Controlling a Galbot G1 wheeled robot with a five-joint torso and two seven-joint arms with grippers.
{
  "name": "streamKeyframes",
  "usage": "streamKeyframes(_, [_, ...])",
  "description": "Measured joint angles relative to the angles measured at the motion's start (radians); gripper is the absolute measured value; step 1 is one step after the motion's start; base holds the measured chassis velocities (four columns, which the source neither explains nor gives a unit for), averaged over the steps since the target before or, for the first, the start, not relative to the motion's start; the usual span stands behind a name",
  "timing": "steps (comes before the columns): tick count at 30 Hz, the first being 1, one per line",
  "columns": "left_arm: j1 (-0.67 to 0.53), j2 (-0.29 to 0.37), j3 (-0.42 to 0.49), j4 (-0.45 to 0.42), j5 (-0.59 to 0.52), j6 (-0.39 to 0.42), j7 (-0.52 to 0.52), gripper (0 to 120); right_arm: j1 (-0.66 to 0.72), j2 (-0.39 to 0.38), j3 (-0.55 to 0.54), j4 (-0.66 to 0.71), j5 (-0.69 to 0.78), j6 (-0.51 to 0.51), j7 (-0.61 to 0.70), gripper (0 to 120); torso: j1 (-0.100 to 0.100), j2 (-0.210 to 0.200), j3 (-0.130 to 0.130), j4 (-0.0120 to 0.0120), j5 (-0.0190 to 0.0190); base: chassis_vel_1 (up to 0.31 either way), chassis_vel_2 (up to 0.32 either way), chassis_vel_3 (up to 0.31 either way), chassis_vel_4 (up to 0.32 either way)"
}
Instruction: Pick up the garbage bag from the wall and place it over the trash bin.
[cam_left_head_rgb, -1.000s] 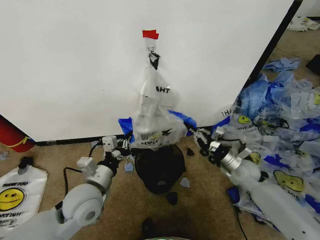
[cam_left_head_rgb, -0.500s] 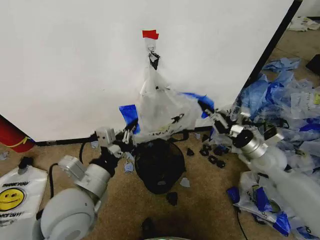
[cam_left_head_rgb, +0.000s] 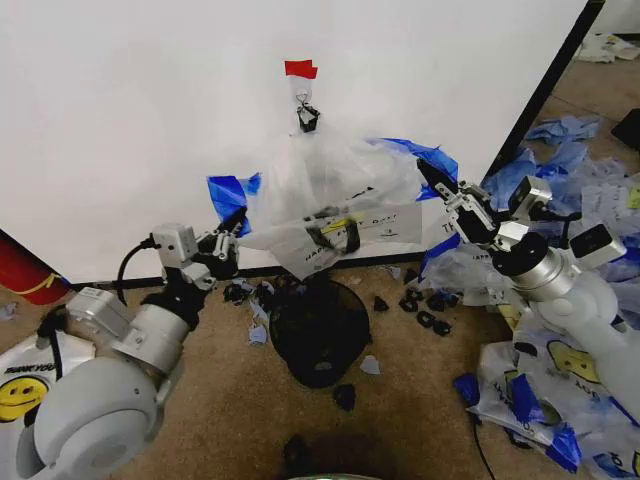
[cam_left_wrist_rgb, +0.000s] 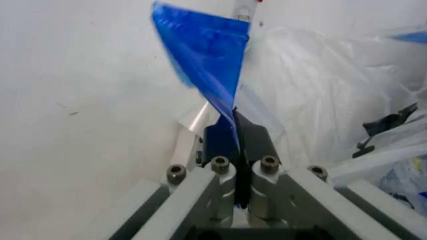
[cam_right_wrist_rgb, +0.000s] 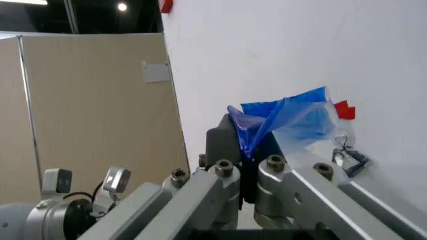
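Note:
The clear garbage bag (cam_left_head_rgb: 330, 195) with black print and a yellow smiley is spread wide in front of the white wall (cam_left_head_rgb: 140, 120), its top still hanging from a black clip (cam_left_head_rgb: 307, 118) under the red tape (cam_left_head_rgb: 300, 69). My left gripper (cam_left_head_rgb: 234, 222) is shut on the bag's left blue handle strip (cam_left_wrist_rgb: 207, 65). At the other side, my right gripper (cam_left_head_rgb: 428, 176) is shut on the right blue handle strip (cam_right_wrist_rgb: 287, 117). The black mesh trash bin (cam_left_head_rgb: 318, 330) stands on the floor directly below the bag.
A heap of other plastic bags (cam_left_head_rgb: 560, 200) covers the floor at the right. A white smiley bag (cam_left_head_rgb: 20, 385) lies at the left, near a red cylinder (cam_left_head_rgb: 25, 270). Small black bits (cam_left_head_rgb: 425, 318) are scattered around the bin.
Both grippers have risen and moved apart with the blue handles, lifting the bag's lower part and stretching it wide above the bin.

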Motion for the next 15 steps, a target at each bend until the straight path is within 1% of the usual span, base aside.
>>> streamKeyframes(2, [0.025, 0.009, -0.038, 0.0, -0.004, 0.011, -0.013, 0, -0.002, -0.012, 0.007, 0.017, 0.009, -0.002, 0.001, 0, 0.0, 0.0, 0.0, 0.0005, -0.0001, 0.0, 0.0, 0.0, 0.0])
streamKeyframes(5, [0.035, 0.017, -0.061, 0.002, -0.006, 0.016, -0.026, 0, -0.002, -0.021, 0.013, 0.03, 0.016, -0.004, 0.003, 0, 0.0, 0.0, 0.0, 0.0002, 0.0, 0.0, 0.0, 0.0, 0.0])
streamKeyframes(15, [0.043, 0.028, -0.078, 0.004, -0.007, 0.02, -0.029, 0, -0.008, -0.023, 0.017, 0.043, 0.022, -0.005, 0.013, 0, 0.0, 0.0, 0.0, 0.0002, 0.0, 0.0, 0.0, 0.0, 0.0])
